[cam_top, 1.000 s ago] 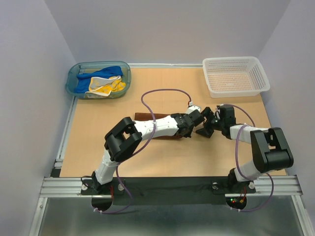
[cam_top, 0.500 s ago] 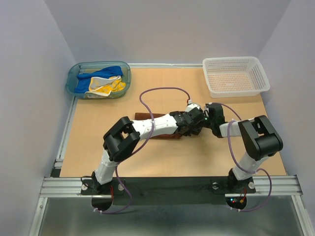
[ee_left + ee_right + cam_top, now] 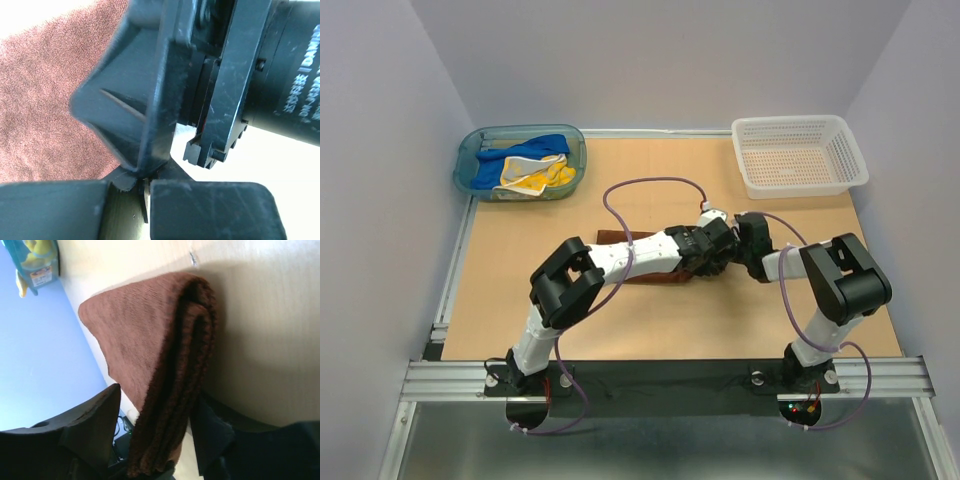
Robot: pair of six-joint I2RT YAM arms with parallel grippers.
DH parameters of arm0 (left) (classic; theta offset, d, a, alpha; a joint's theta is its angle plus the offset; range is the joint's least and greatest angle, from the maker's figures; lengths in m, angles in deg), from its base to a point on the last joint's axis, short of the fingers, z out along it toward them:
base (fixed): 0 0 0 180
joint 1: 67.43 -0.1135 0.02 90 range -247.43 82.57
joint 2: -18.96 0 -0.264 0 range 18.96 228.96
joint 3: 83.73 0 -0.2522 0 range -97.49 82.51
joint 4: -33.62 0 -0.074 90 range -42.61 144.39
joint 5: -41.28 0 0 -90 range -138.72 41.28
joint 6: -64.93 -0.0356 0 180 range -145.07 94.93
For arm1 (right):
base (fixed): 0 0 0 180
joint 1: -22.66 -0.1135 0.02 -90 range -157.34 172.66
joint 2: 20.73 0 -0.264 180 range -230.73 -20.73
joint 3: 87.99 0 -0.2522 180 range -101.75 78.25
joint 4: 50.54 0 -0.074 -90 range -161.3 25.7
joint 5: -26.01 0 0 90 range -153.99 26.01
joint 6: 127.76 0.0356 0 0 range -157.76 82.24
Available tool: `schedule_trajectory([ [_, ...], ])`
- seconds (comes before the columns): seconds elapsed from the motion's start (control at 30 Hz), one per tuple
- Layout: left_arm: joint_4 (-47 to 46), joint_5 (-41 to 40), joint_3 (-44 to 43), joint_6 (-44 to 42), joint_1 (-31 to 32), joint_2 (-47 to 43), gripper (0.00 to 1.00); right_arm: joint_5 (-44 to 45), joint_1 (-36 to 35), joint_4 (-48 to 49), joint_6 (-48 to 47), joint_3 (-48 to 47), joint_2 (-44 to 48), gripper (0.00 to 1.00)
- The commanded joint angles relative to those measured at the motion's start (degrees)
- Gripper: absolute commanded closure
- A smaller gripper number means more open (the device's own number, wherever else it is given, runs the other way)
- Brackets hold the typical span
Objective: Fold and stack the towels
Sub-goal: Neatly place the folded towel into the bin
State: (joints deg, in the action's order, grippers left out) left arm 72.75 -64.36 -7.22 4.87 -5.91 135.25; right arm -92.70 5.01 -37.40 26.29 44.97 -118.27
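The rust-brown towel [image 3: 616, 238] lies folded mid-table, mostly under my left arm. In the right wrist view its thick folded edge [image 3: 172, 390] runs between the fingers of my right gripper [image 3: 160, 400], which is open. One finger [image 3: 212, 432] touches the fold and the other [image 3: 95, 415] stands off it. My left gripper [image 3: 713, 256] rests at the towel's right end, shut, nose to nose with my right gripper [image 3: 736, 250]. The left wrist view shows brown towel [image 3: 45, 100] behind the right gripper's body. The blue towel [image 3: 546, 146] and the yellow towel [image 3: 534, 176] lie crumpled in the tub.
A teal tub [image 3: 467, 158] sits at the back left corner and a white basket [image 3: 790, 123] at the back right. The table's metal rail [image 3: 670, 378] runs along the near edge by both arm bases.
My right gripper has moved left onto the towel's right end, up against the left gripper, and its jaws have narrowed. The left arm has stayed put.
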Motion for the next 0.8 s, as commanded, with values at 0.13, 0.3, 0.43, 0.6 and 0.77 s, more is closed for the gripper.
schedule_trajectory([
  [0.13,-1.11,0.61,-5.45,0.39,-0.52,-0.19,0.86,4.19,-0.98,-9.23,-6.3,-0.56,-0.29,0.57],
  [0.3,-1.28,1.66,-4.23,0.48,-0.7,-1.68,0.6,5.24,-0.9,-12.73,-10.17,-3.98,0.15,0.97],
  [0.43,-2.95,2.8,-0.28,1.27,-2.45,-5.54,0.27,6.73,-0.63,-18.01,-16.22,-8.29,0.68,0.99],
  [0.6,-6.11,5.71,7.88,0.74,-8.51,-14.76,0.18,8.57,1.12,-28.81,-30.19,-18.73,-0.46,0.99],
  [0.77,-7.17,6.93,14.05,-3.29,-16.85,-25.91,0.17,9.64,3.14,-38.73,-41.27,-30.42,-3.62,0.98],
])
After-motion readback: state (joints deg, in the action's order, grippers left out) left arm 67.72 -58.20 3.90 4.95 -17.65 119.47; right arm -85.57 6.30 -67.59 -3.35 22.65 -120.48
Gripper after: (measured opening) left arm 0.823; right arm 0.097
